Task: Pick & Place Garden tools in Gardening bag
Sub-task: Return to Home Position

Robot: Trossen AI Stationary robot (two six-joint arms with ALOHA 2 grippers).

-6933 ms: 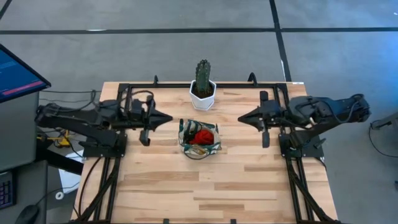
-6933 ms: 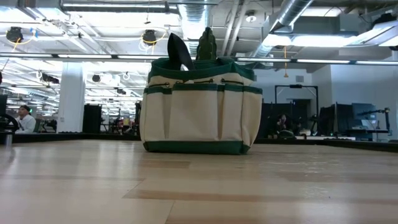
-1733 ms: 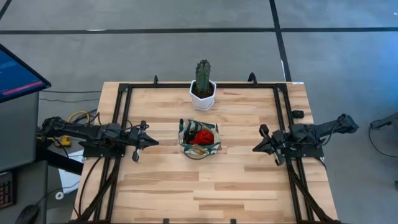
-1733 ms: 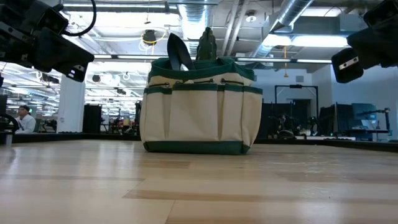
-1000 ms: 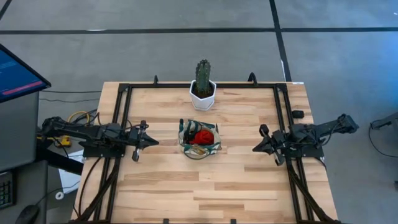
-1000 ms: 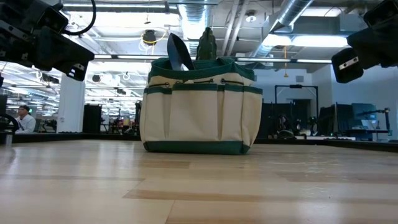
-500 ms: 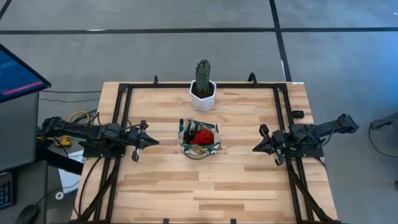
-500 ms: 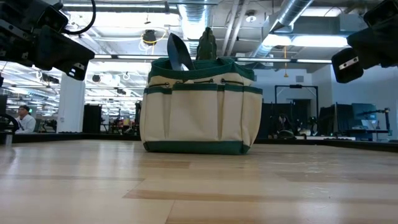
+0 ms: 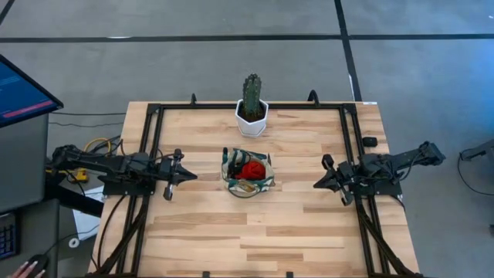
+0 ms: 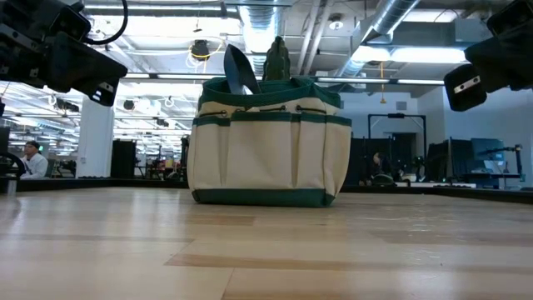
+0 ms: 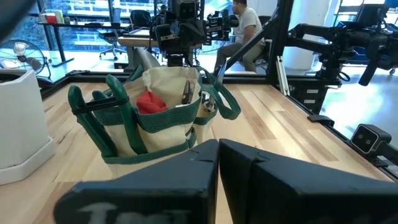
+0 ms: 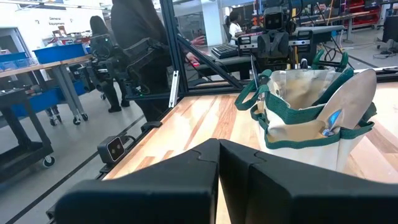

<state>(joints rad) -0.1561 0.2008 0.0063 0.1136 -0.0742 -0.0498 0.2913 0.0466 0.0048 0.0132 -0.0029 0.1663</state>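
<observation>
The cream gardening bag with green trim stands on its base at the table's middle. It also shows in the low view, the left wrist view and the right wrist view. Inside it are a red piece, dark shears and a metal trowel whose blade sticks up above the rim. My left gripper is shut and empty, left of the bag. My right gripper is shut and empty, right of the bag.
A green cactus in a white hexagonal pot stands at the table's far edge behind the bag. A black metal frame runs along the table's sides. A small dark item lies near the right edge. People show in the room beyond.
</observation>
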